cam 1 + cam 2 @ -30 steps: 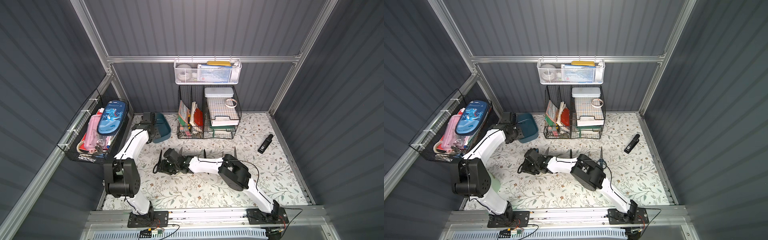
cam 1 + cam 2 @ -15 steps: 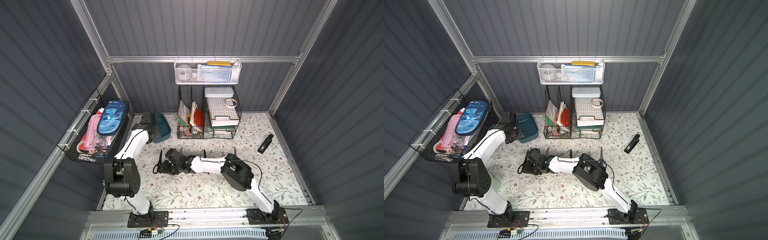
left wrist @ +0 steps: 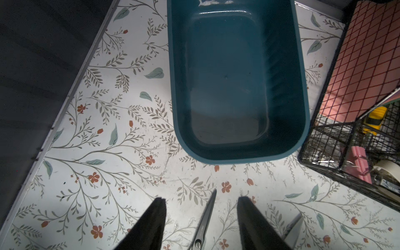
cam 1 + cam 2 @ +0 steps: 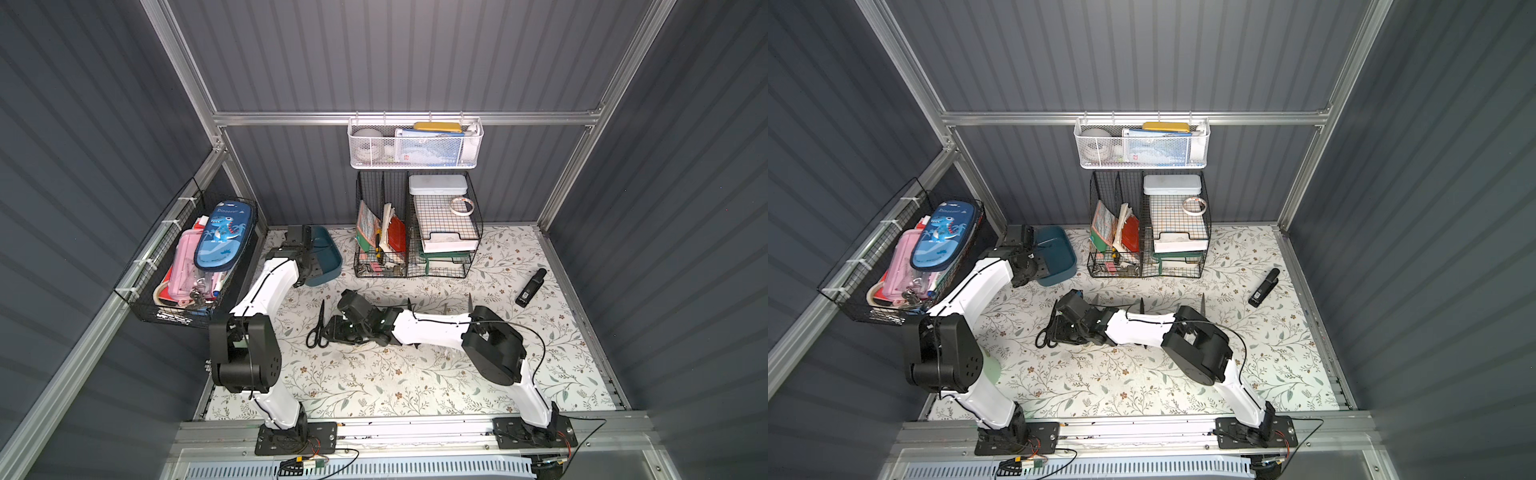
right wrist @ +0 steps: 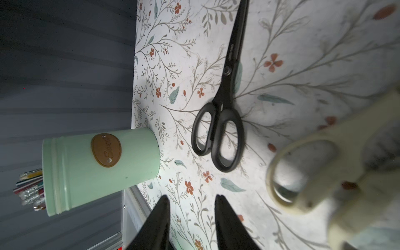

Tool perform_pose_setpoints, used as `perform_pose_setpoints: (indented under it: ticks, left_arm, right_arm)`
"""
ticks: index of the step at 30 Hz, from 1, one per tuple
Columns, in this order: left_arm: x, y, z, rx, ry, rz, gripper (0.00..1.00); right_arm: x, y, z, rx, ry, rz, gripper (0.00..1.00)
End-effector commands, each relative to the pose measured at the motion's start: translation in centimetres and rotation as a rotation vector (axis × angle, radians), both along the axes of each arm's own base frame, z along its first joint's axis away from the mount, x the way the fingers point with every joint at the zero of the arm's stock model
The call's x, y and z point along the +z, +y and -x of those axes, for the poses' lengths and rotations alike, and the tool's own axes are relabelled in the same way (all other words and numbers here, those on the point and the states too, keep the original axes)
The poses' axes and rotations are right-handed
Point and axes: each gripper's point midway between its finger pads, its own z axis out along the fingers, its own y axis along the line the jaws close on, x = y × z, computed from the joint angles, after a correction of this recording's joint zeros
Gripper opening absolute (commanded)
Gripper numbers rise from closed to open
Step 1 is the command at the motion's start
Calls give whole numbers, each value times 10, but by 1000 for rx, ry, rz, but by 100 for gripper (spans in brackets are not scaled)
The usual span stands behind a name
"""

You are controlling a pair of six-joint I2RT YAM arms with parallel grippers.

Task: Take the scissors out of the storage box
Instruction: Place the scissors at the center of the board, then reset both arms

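1. Right gripper: released, black fingers parted, nothing gripped. Wrist rolled sideways, low over the table.
2. Right arm: base at the front rail, elbow raised, white forearm laid out flat toward the robot's left.
3. Just off the fingertips: black scissors, shut, flat on the table. Handle loops sit nearest the gripper, blades run away toward the storage box. Not touching the gripper.
4. Close by the wrist, blurred: cream scissors, one handle loop visible. Contact with the gripper cannot be told.
5. Behind the forearm, three blade tips poke out on the table.
6. Left gripper: released too, fingers spread, pointing down. The black scissors' blade tip lies on the table below the gap. Left arm is stretched toward the back left corner.
7. Storage box: just beyond those fingertips, teal, inner floor in plain view, beside the black wire organiser.
8. Surface: white sheet printed with grey twigs, teal leaves, red flowers. Room: dark grey ribbed walls, aluminium frame.
9. Writing: mint cup, past the black scissors at the table edge, has a brown oval tag in script, apparently "Sweet". Blue pencil case, in the wall basket outboard of the left arm, reads "Dinosaur".
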Motion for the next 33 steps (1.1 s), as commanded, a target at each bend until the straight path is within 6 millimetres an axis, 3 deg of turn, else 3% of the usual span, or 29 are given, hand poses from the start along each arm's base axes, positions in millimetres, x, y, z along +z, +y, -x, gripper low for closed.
perform_pose_setpoints:
  ticks: [1,5,8,10,13,14,15,17,21,26,28,33]
  left_arm:
    - [19,-11,-7,-57,-59,-12,57]
    - [22,-25,-5,-111,-53,-50,57]
    - [39,-44,-7,-174,-84,-67,57]
    - [41,-54,-3,-218,-91,-57,57]
    - [40,-71,6,-294,-116,-4,60]
    - [43,-76,8,-326,-136,9,66]
    - [46,-80,9,-349,-153,19,93]
    - [50,-83,10,-367,-162,22,99]
    - [54,-78,13,-370,-152,-12,99]
    - [64,-76,16,-381,-220,-33,99]
    - [65,-70,18,-367,-242,-57,99]
    - [50,-64,25,-370,-299,-93,99]
  right_arm:
    - [5,-30,-10,5,-129,122,39]
    - [-3,-65,-11,9,-174,233,38]
    - [-5,-95,-15,-5,-183,280,39]
    - [2,-116,-18,-2,-226,324,45]
    - [26,-144,-22,14,-328,374,64]
    - [34,-155,-23,10,-360,394,90]
    - [44,-170,-27,-11,-400,425,99]
    - [62,-196,-34,-41,-457,463,99]
    - [92,-265,-53,-150,-512,499,99]
    - [128,-383,-82,-446,-605,466,99]
    - [135,-435,-87,-590,-664,495,99]
    - [127,-511,-81,-745,-779,582,99]
